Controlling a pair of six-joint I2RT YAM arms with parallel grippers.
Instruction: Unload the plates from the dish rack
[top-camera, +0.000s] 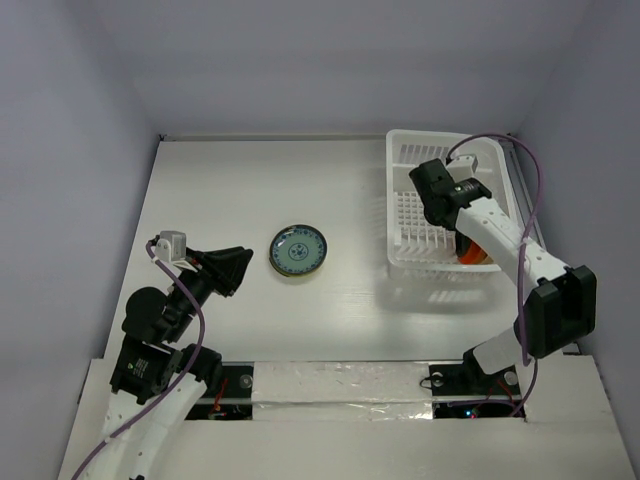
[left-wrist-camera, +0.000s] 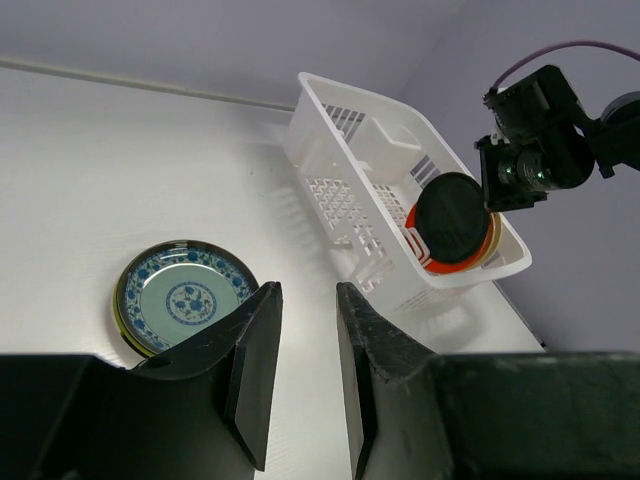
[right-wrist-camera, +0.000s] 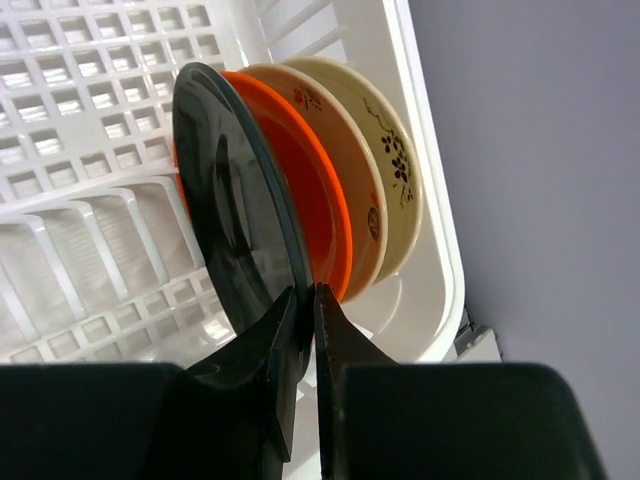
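- At the far left my left gripper (left-wrist-camera: 308, 295) hovers above the white table (top-camera: 220, 190). Its two dark fingers are parted by a narrow gap and there is nothing between them.
- Just to the right of it, near the middle of the table, lies the green plate (top-camera: 298, 250). It is flat, face up, with a blue pattern and a dark rim. It is outside the rack and the gripper is not touching it.
- Further right, at the table's far right corner, is the dish rack (top-camera: 398, 200). It is a white lattice basket standing the right way up, and most of its floor is bare.
- The other plates stand on edge in a close row at the near end of the rack, leaning together.
- The black plate (right-wrist-camera: 225, 200) is first in the row, facing the open part of the basket.
- Behind it comes the orange-red plate (right-wrist-camera: 305, 195).
- Next is a cream plate (right-wrist-camera: 350, 180) with small reddish marks.
- Last, against the rack's end wall, is a cream plate with a dark floral sprig (right-wrist-camera: 395, 150).
- My right gripper (right-wrist-camera: 305, 300) reaches down into that end of the rack from above. In the wrist view its fingers are pinched almost together on the rim of the black plate, one on each face. I cannot tell whether the plate is resting on the rack floor.
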